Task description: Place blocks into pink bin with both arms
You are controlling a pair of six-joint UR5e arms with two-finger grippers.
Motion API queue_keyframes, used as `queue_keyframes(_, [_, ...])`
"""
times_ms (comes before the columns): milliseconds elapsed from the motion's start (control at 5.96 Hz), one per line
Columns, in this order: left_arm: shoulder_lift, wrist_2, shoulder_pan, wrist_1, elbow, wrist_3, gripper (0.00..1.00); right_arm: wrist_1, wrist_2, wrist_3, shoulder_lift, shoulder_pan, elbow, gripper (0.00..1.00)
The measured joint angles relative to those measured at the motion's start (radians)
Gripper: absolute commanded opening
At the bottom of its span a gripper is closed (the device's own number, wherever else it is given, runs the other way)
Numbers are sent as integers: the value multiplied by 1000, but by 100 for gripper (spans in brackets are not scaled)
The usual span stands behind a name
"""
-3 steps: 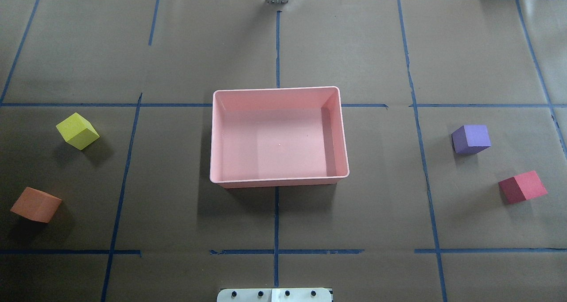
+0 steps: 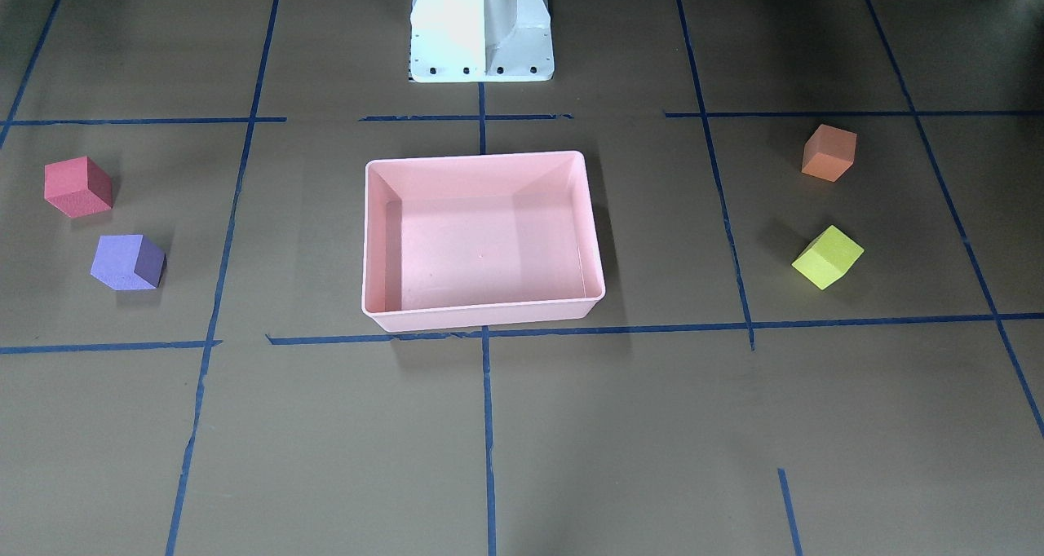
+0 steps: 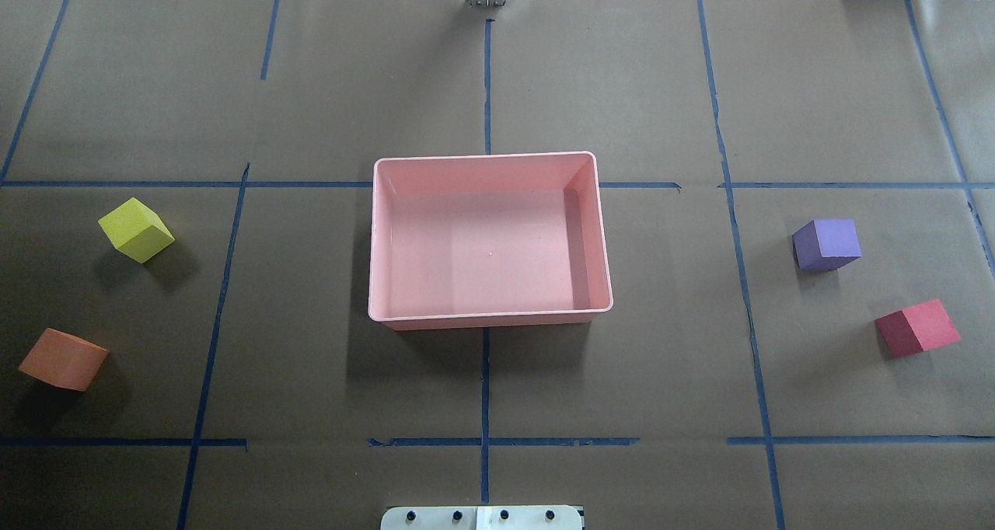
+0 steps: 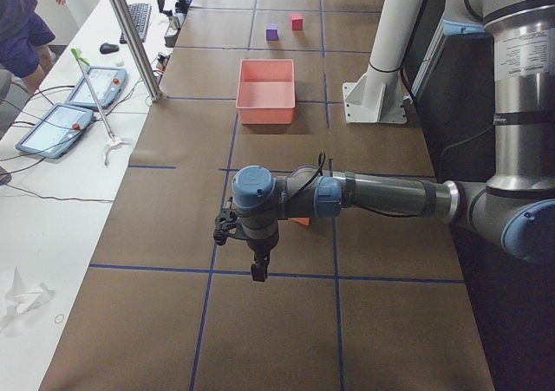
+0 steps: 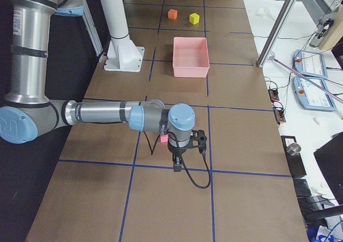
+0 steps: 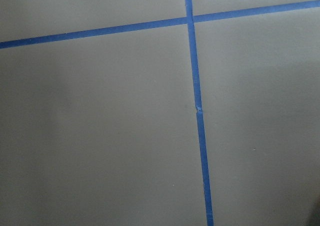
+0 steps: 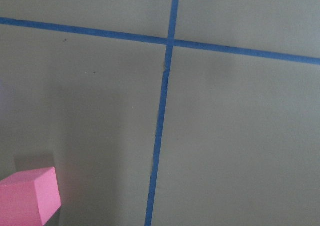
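Four matte foam cubes, yellow-green (image 3: pixel 136 231), orange (image 3: pixel 64 359), purple (image 3: pixel 828 244) and red (image 3: pixel 917 328), flank the empty shallow pink plastic bin (image 3: pixel 482 242), one pair per arm, I judge. My left gripper (image 4: pixel 258 270) and right gripper (image 5: pixel 177 166) hover near them; parted or clenched, I cannot tell.

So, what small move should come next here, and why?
Probably shift the right gripper sideways until it is over the red block. The pink bin is empty, and this block shows only at the lower-left corner of the right wrist view, so the gripper seems not yet centred on it.
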Motion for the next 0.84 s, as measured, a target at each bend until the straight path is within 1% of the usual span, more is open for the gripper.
queue_keyframes(168, [-55, 1, 6, -29, 25, -4, 100, 9, 1, 43, 41, -29, 9, 100])
queue_keyframes(336, [-109, -2, 9, -58, 58, -5, 100, 45, -1, 120, 76, -86, 19, 100])
queue_keyframes(672, [-136, -6, 10, -78, 76, -3, 100, 197, -23, 412, 130, -267, 22, 100])
queue_keyframes(839, [-138, -6, 11, -80, 75, -3, 100, 296, -62, 568, 136, -357, 12, 100])
